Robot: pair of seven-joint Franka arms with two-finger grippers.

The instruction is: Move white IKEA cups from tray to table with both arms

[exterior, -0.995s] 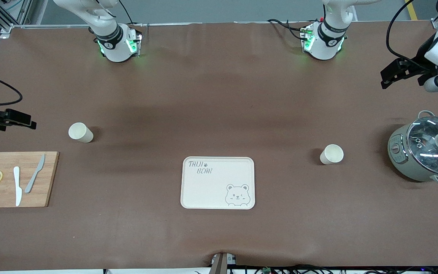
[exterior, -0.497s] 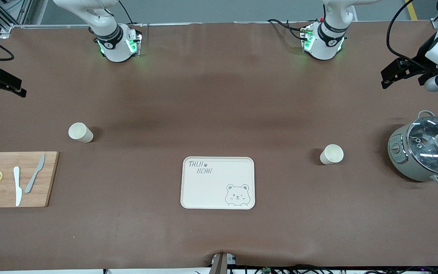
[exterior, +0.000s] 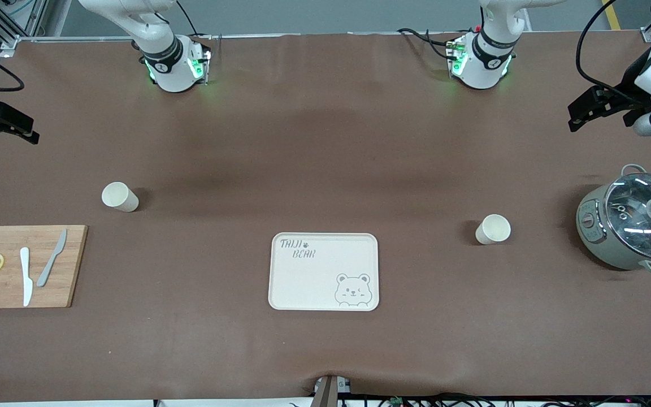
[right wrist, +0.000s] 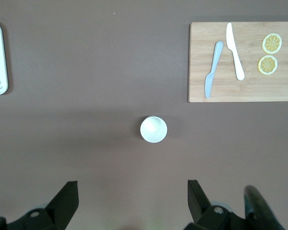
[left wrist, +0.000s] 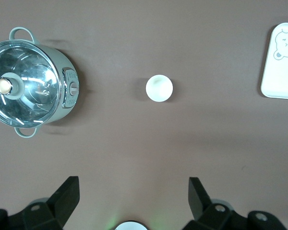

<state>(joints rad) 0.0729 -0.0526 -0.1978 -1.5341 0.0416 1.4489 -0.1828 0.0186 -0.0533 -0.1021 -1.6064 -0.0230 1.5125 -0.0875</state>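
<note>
Two white cups stand upright on the brown table. One cup (exterior: 119,197) is toward the right arm's end and shows in the right wrist view (right wrist: 153,129). The other cup (exterior: 493,229) is toward the left arm's end and shows in the left wrist view (left wrist: 159,88). My right gripper (exterior: 29,131) hangs open and empty over the table's edge at its end, high above the table (right wrist: 133,188). My left gripper (exterior: 574,116) hangs open and empty over bare table at its end (left wrist: 133,186). Neither gripper touches a cup.
A cream bear tray (exterior: 324,271) lies mid-table, nearer the front camera than both cups. A grey-green pot with glass lid (exterior: 633,220) stands at the left arm's end. A wooden cutting board (exterior: 23,265) with two knives and lemon slices lies at the right arm's end.
My right gripper has moved from over the table beside the cutting board toward the bases' side, then held still. My left gripper has barely shifted. The cups have not moved.
</note>
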